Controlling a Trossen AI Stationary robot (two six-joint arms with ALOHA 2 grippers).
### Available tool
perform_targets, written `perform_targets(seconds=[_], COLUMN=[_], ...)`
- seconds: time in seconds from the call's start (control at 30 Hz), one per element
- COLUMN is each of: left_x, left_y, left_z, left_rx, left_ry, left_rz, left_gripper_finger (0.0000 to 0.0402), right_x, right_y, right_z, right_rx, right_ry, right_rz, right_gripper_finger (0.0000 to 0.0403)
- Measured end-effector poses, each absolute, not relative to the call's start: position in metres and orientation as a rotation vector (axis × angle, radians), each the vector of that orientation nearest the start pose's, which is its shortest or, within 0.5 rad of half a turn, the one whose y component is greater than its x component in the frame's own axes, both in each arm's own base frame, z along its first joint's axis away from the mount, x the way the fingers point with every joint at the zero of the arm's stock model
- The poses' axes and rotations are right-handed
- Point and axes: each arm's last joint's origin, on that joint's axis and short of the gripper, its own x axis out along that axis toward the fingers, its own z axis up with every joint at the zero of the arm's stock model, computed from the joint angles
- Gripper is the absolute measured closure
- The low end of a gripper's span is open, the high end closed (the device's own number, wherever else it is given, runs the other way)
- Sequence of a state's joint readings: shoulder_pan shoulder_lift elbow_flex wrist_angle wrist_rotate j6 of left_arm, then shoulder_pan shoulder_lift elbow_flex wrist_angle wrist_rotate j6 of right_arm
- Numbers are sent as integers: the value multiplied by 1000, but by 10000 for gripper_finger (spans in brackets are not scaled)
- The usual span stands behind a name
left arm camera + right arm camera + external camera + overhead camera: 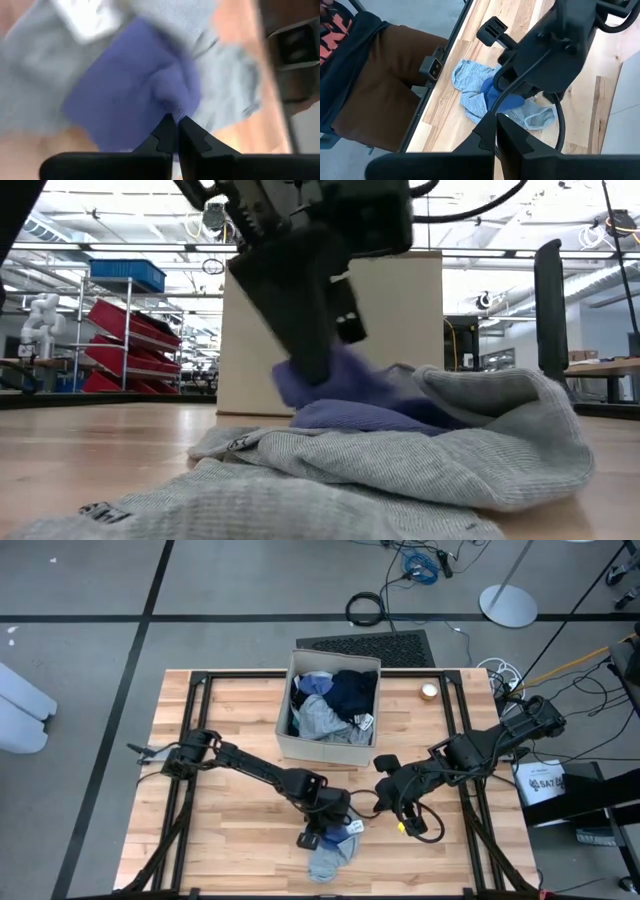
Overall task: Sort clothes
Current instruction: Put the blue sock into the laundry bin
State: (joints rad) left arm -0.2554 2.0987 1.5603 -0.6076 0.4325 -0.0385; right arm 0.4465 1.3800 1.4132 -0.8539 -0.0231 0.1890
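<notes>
Grey fabric (333, 857) lies crumpled near the table's front edge, and from above the left arm stretches across the boards with its left gripper (322, 836) tipped down onto it. At table height those fingers (318, 350) slant down, pinched on a blue-violet fold (350, 385) atop the grey garment. Right gripper (496, 131), jaws together, hangs above the table beside it.

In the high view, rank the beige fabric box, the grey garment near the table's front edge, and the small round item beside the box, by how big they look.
1. Beige fabric box, clearly the largest.
2. Grey garment, partly hidden under the left tool, so likely somewhat larger than it looks.
3. Small round item, by far the smallest.
</notes>
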Motion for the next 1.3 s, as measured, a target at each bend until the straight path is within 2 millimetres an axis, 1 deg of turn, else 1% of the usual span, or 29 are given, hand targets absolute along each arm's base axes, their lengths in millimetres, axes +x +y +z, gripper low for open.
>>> perform_targets(seconds=[0.1,0.23,0.33,0.47,0.6,0.7,0.8,0.87,0.97,1.13,1.2,1.3], left_x=[411,404,395,375,348,326,310,306,303,305,305,305], left_y=[-117,-117,-124,-129,-137,-145,-154,-160,-168,-168,-167,-167], left_z=[180,201,223,261,299,320,332,337,340,342,342,342], left_rx=[-70,39,142,248,319,353,381,390,426,450,451,450], left_ry=[1275,1304,1255,1165,1042,952,876,833,783,748,750,750], left_rz=[-472,-355,-324,-208,-87,-30,25,35,40,69,72,72], left_gripper_finger=[393,396,397,398,398,399,399,399,399,400,400,400], right_x=[251,251,251,251,253,255,260,265,277,299,307,316], right_y=[121,121,121,121,122,122,124,126,129,136,135,128], right_z=[360,360,360,360,362,364,369,371,372,357,354,354], right_rx=[1,2,2,2,-20,-79,-134,-162,-201,-326,-361,-378], right_ry=[846,846,846,846,818,773,685,622,544,515,489,450], right_rz=[364,364,364,364,377,406,425,416,421,445,443,414], right_gripper_finger=[403,403,403,403,403,403,403,403,403,403,403,403])
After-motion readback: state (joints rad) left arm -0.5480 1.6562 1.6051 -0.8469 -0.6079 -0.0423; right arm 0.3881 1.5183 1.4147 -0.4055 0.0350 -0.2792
